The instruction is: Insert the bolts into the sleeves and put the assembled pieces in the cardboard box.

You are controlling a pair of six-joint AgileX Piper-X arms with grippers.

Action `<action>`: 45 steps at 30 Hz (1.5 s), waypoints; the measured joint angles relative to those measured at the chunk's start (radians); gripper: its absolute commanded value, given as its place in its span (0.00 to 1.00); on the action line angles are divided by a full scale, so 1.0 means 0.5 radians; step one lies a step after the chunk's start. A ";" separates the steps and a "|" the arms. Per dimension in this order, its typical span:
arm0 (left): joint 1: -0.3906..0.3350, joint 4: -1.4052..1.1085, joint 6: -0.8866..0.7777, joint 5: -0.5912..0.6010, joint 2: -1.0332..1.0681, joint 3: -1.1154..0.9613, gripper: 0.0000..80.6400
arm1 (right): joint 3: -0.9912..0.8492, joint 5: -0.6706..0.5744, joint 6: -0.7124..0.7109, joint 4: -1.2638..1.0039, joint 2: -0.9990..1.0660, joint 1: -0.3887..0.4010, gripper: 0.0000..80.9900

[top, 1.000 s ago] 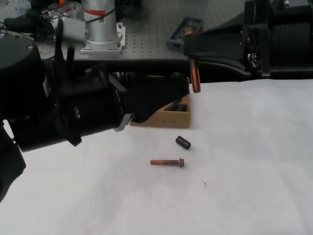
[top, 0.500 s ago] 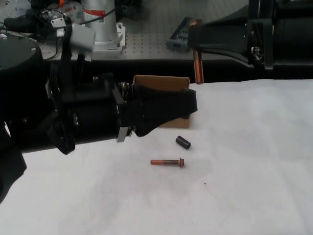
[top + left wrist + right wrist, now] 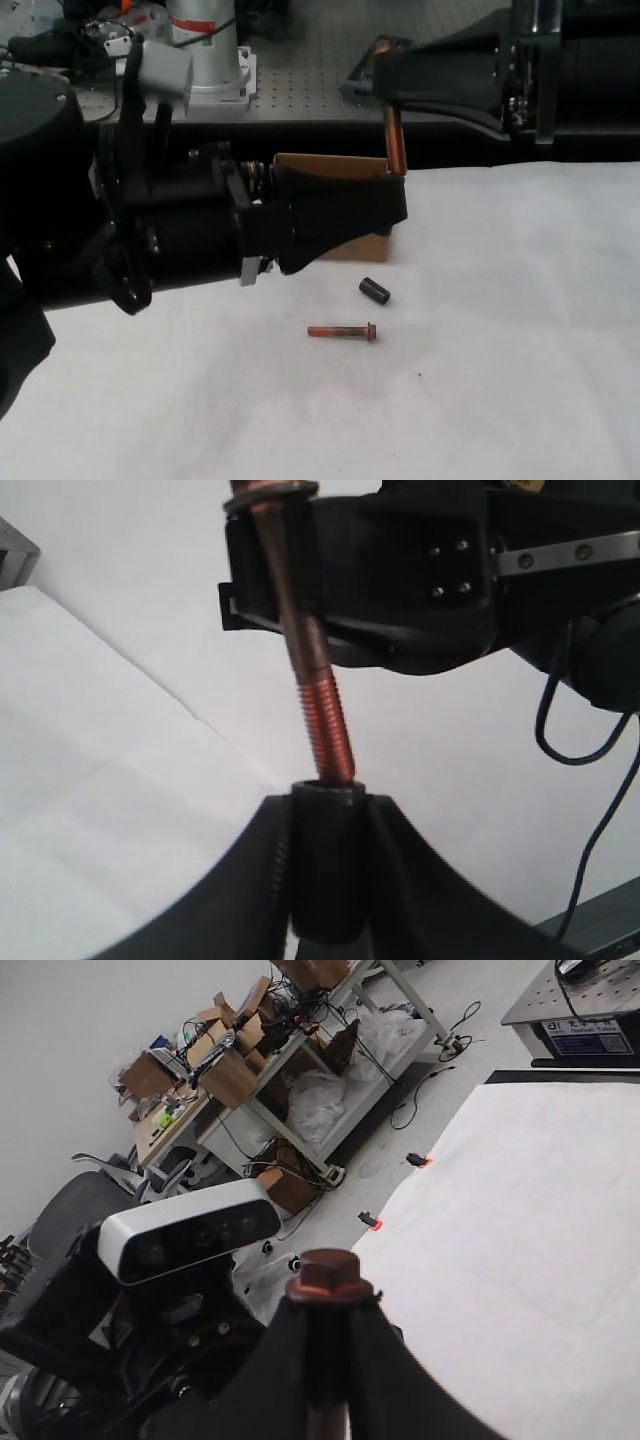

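Our left pincer (image 3: 326, 815) pinches one black sleeve (image 3: 325, 880), close by the cardboard box (image 3: 330, 166). Our right pincer (image 3: 327, 1322) is clamped on a copper bolt (image 3: 305, 650) near its head, and the threaded tip meets that sleeve's mouth. We count two bolts and two sleeves outside the box. The second bolt (image 3: 342, 330) and second sleeve (image 3: 374, 290) lie apart on the white tabletop (image 3: 500, 350), in front of the box.

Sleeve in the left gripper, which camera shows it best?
Left wrist view: the sleeve sits in the left gripper, the bolt tip-first at its mouth. In the high view that gripper covers it; the right wrist view looks past the bolt's head.
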 measured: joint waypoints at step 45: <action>-0.020 -0.103 -0.052 -0.480 -0.010 0.000 0.01 | 0.000 0.098 -0.012 0.022 0.000 0.039 0.04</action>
